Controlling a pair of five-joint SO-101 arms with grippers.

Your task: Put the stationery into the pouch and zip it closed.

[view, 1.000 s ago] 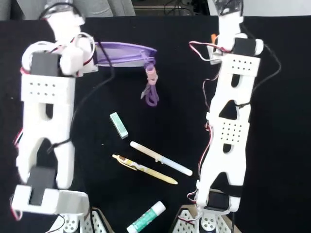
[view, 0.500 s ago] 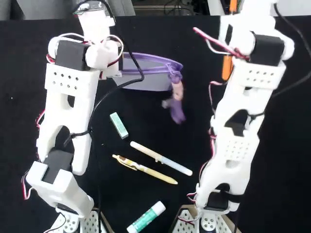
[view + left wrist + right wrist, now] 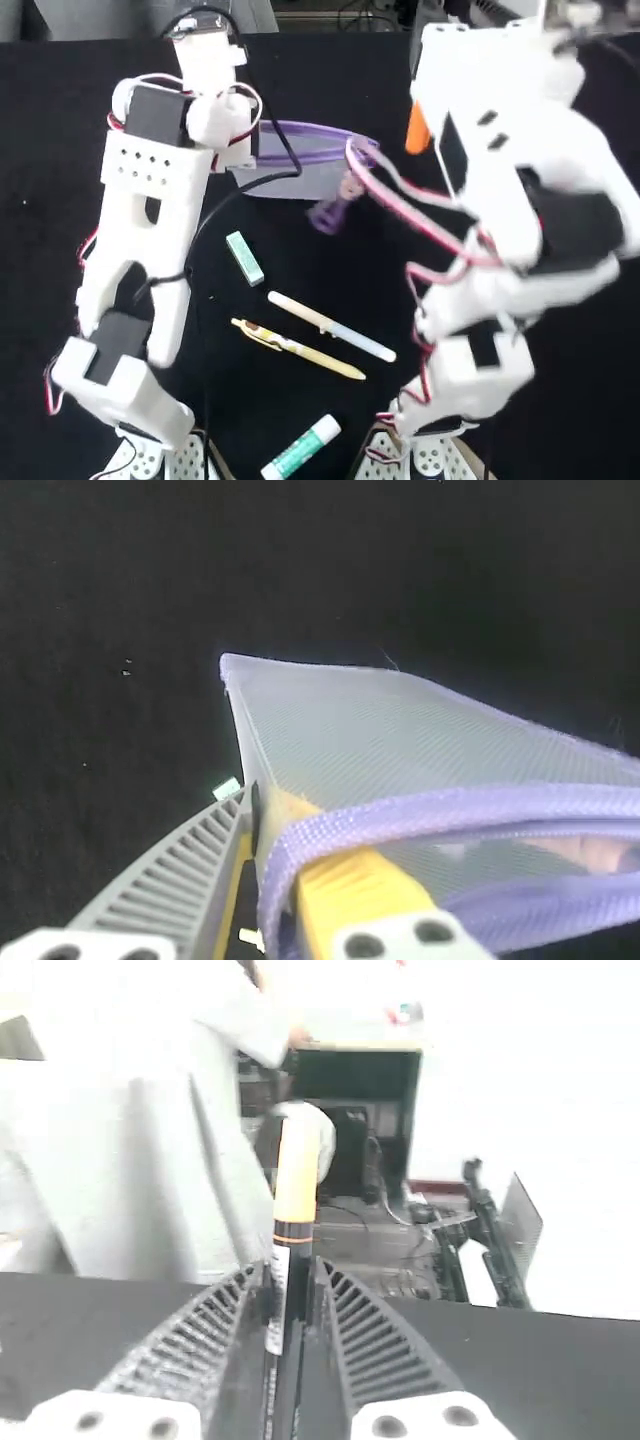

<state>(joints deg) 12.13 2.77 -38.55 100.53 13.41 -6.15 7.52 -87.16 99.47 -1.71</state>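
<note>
Left claw [image 3: 268,805] pressed together on one end of the pouch [image 3: 400,740]. Grey finger [image 3: 170,880] against the outside of the mesh wall, yellow finger [image 3: 350,890] tucked under the purple zip edge, the wall pinched between them. Zip edge looping loosely over the yellow finger; mouth apparently not zipped here.

In the high view, the pouch stretched sideways from that grip toward the middle of the table [image 3: 40,220], with a purple strap [image 3: 330,212] dangling from its far end.

Right claw [image 3: 292,1270] clamped on an orange marker [image 3: 295,1185]. Both ribbed fingers tight against the barrel, no gap to either side. Marker in line with the fingers, its orange part and pale tip sticking out well past the fingertips. Right arm raised high above the table, marker up beside the pouch's strap end, not touching it.

Loose on the table between the arms, all apart from the pouch:
- teal eraser [image 3: 244,257], nearest the pouch
- white pen [image 3: 330,326] and yellow pen [image 3: 298,348], side by side, almost parallel
- glue stick [image 3: 300,448], down by the arm bases
</note>
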